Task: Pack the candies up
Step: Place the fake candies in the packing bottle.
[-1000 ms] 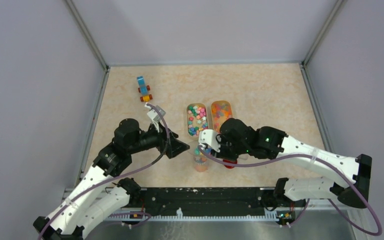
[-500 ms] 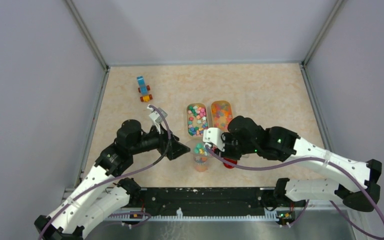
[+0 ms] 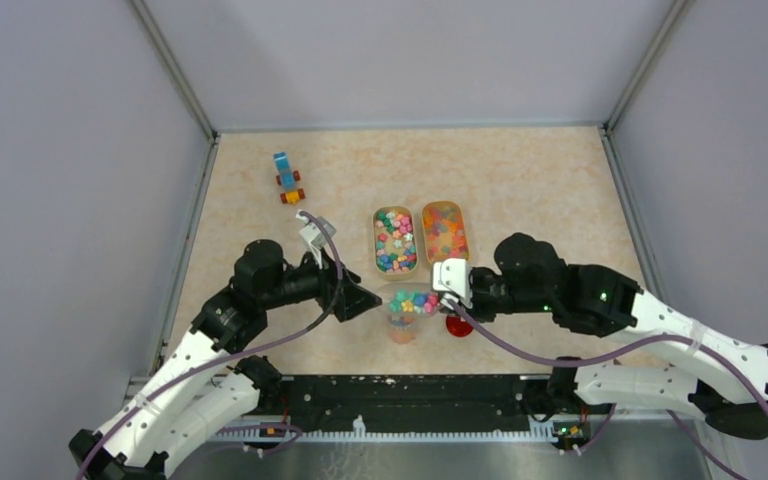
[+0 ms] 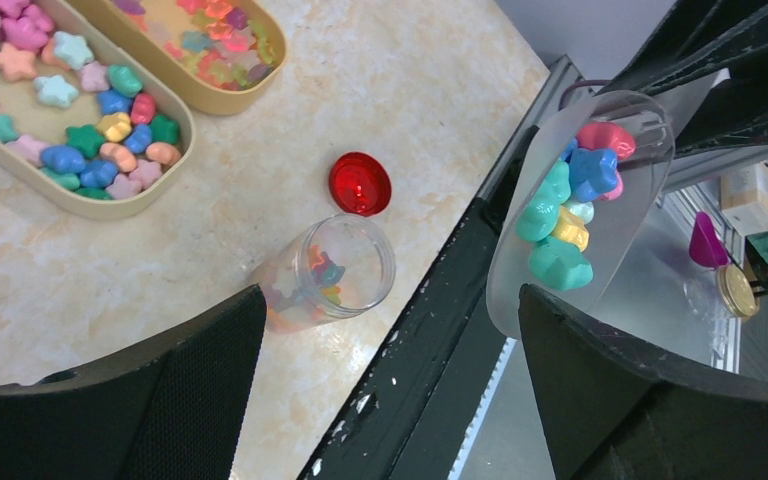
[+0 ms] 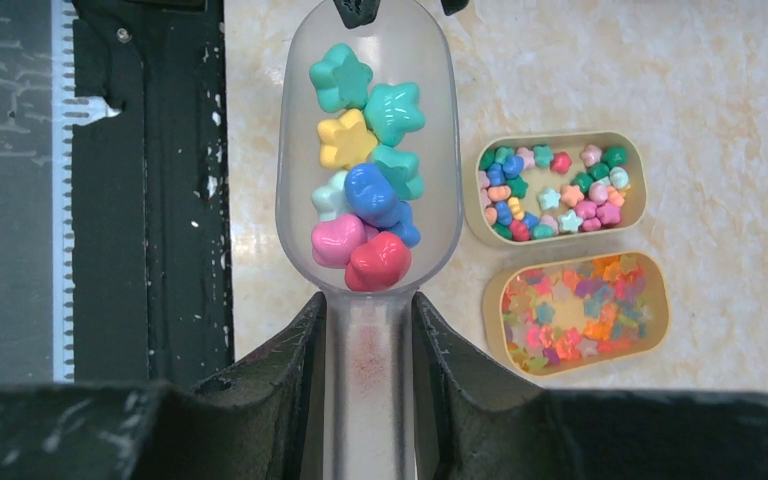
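From above, the candies [image 3: 396,243] are tiny stars and hearts in pink, blue, green, yellow and red. Most fill an oval beige tray [image 3: 375,240] just behind the clear jar [image 3: 400,326]. A second oval tray [image 3: 424,232], behind and right of the jar, holds flatter orange and pink pieces. My right gripper [image 3: 452,288] is clamped on the handle of a clear scoop [image 3: 412,299], whose loaded bowl overlaps the jar's mouth. My left gripper [image 3: 360,298] stands spread wide just left of the jar, touching nothing. A red lid [image 3: 459,325] lies just right of the jar.

Through my left wrist camera, the jar is open-mouthed with a few candies at its bottom and the lid is close beside it. The scoop, nearer the lens, carries teal, blue, yellow and red pieces.

Through my right wrist camera, both fingers pinch the scoop's handle. Glossy candies heap in its bowl: teal and yellow stars, with rounder blue, pink and red pieces.
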Controlling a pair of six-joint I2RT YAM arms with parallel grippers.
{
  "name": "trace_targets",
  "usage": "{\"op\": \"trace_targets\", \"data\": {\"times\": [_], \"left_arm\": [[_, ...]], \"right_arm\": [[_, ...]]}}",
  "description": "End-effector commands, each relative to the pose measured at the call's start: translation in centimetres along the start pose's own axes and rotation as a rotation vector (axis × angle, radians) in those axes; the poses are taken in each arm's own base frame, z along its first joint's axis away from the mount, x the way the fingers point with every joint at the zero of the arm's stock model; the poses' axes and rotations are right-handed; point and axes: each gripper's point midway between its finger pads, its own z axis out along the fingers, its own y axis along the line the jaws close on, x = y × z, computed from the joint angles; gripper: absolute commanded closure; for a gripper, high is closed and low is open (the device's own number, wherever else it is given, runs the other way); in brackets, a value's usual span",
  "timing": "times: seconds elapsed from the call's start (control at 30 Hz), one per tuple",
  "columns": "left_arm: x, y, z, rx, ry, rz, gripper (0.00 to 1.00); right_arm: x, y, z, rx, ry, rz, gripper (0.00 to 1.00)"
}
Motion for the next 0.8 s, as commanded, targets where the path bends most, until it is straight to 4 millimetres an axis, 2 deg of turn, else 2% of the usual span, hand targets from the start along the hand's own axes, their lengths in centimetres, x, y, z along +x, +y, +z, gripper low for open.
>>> {"op": "trace_targets", "data": {"times": [0.0,0.23,0.47,0.77], "left_arm": [[-0.2,0.3,0.1,-0.002,-0.01,0.02,0.01],[-0.7,-0.3,0.0,0.021,-0.019,0.025,0.01],[-2.2,-1.0,-0.6,0.015,-0.067,0.049,0.01],[-4.2,-0.5,-2.7,-0.092,-0.175,0.12,0.01]], "right_arm": [[-4.4,-0.1,-1.1,0.007,-0.21,-0.061,1.0],[-3.4,-0.3,-0.6,0.028,-0.185,-0.05,1.0],[-0.7,-0.9,0.6,0.079,-0.09,-0.025,1.0],[2.8,-1.5,1.6,0.082,0.044,0.031,1.0]]}}
